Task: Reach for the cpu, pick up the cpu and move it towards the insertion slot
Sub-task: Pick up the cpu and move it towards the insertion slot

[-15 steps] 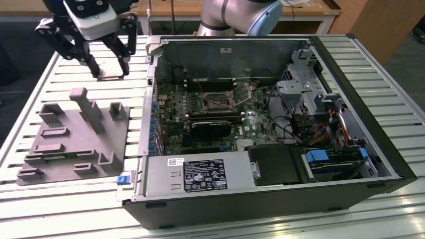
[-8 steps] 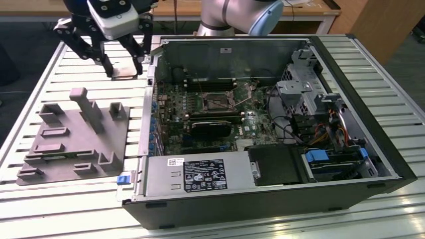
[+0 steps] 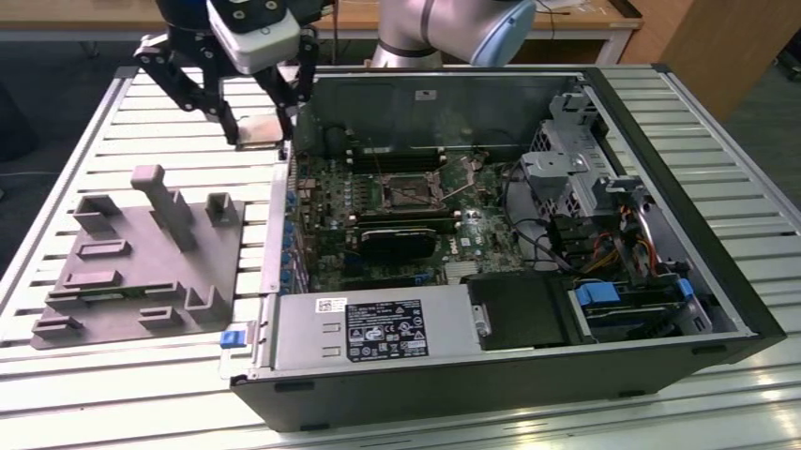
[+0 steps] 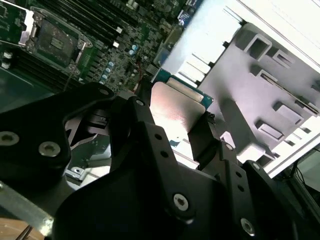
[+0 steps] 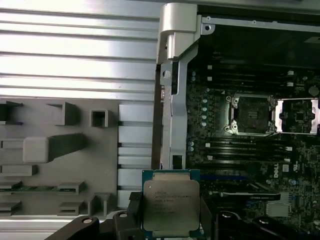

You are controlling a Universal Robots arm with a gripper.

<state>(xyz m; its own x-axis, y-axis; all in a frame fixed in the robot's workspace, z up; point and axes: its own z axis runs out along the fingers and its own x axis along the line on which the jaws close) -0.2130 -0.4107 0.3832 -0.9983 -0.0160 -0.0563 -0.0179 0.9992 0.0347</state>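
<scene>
1. The cpu (image 3: 259,129) is held between the black fingers (image 3: 229,120) of the gripper (image 3: 259,131), which are closed on its opposite edges; in the exterior view it is seen lifted clear of the bench (image 3: 75,131).
2. In the exterior view the gripper is placed above the slatted bench, just beside the open computer case (image 3: 501,244) on the exterior view's left, near the case's far corner.
3. In the first wrist view the cpu (image 5: 171,204) is shown with its silvery-beige metal top facing the camera and a green rim around it; the fingers (image 5: 134,204) are seen at its two sides.
4. In the second wrist view the cpu (image 4: 172,112) is seen flat and pale between the dark fingers (image 4: 147,135), with the grey tray (image 4: 260,90) beyond it.
5. The insertion slot (image 3: 408,192) is found on the motherboard (image 3: 375,244) inside the case, framed by a thin silver bracket; it is well apart from the held cpu, toward the exterior view's right.
6. In the first wrist view the insertion slot (image 5: 252,114) is shown open, with its metal cover (image 5: 297,116) swung aside next to it.
7. The grey tray (image 3: 138,258) is laid on the bench outside the case, on the exterior view's left, nearer the camera than the gripper.
</scene>
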